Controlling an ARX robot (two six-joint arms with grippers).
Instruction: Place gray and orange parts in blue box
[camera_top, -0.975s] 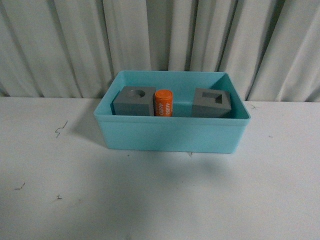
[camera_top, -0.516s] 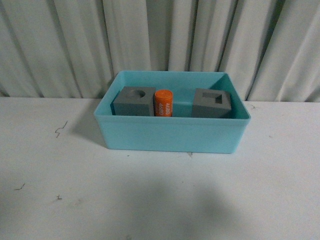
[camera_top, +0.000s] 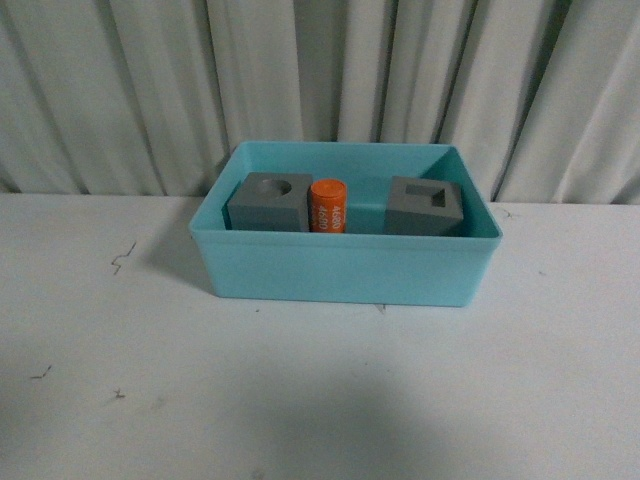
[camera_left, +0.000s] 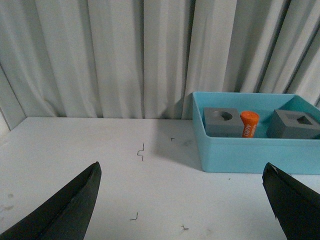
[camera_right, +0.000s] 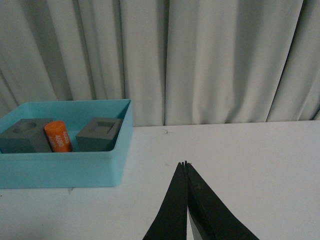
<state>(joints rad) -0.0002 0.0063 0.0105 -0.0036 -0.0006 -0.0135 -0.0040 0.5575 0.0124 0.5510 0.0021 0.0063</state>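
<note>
Largest first: the white matte bench (camera_top: 300, 400) lies before a pleated pale curtain (camera_top: 300, 70). At its 12 o'clock stands the light turquoise-blue rectangular plastic box (camera_top: 345, 265), rimmed and open-topped. Inside, at the box's 9 o'clock, I see the matte gray cube with a round recess (camera_top: 267, 203); at 3 o'clock, well apart from it, the matte gray cube with a rectangular recess (camera_top: 425, 207). Just beside the first cube, perhaps touching, stands the small orange cylinder with white digits (camera_top: 327, 206), roughly upright. All three parts already sit in the box, so I judge the task complete.

Handling, as I judge it: the cubes look rigid, light and not slippery; I would grip opposite flat side faces. The cylinder is smooth and could roll or tip, so I would grip across its curved wall near the top.

My left claw (camera_left: 182, 200) hangs wide apart over bare bench, holding nothing. My right claw (camera_right: 185, 200) is pressed closed, empty, with the box near its 10 o'clock.
</note>
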